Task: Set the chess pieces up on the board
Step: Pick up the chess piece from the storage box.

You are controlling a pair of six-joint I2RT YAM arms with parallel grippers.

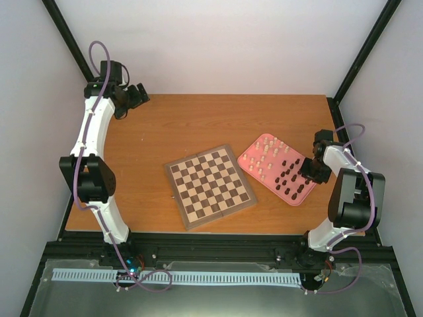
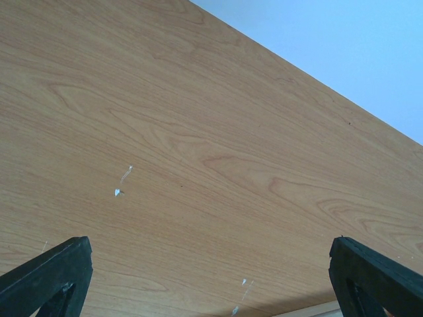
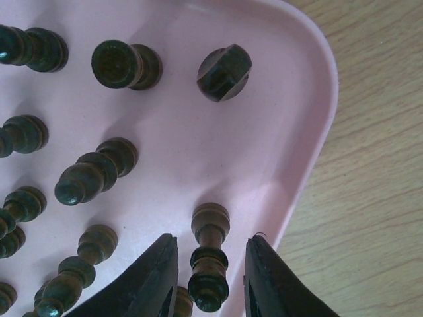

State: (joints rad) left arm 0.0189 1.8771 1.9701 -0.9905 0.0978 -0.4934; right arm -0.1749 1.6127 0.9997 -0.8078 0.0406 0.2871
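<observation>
Chess pieces [image 1: 284,175] stand upright in the tray [image 3: 251,132], so the right gripper [image 3: 211,247] straddles 1 dark piece [image 3: 209,271], jaws not yet pinching; left gripper [image 2: 211,271] idles, spread wide.

white arm links [image 1: 92,129], black joints [image 1: 89,178], looping purple cables [image 1: 98,47]

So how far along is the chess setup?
Done: nothing; the board is bare, and all pieces sit in the pink tray. In hand: right claw straddles a dark piece by the tray's edge, not yet gripping. Left claw open over bare table. Left: every piece.
</observation>
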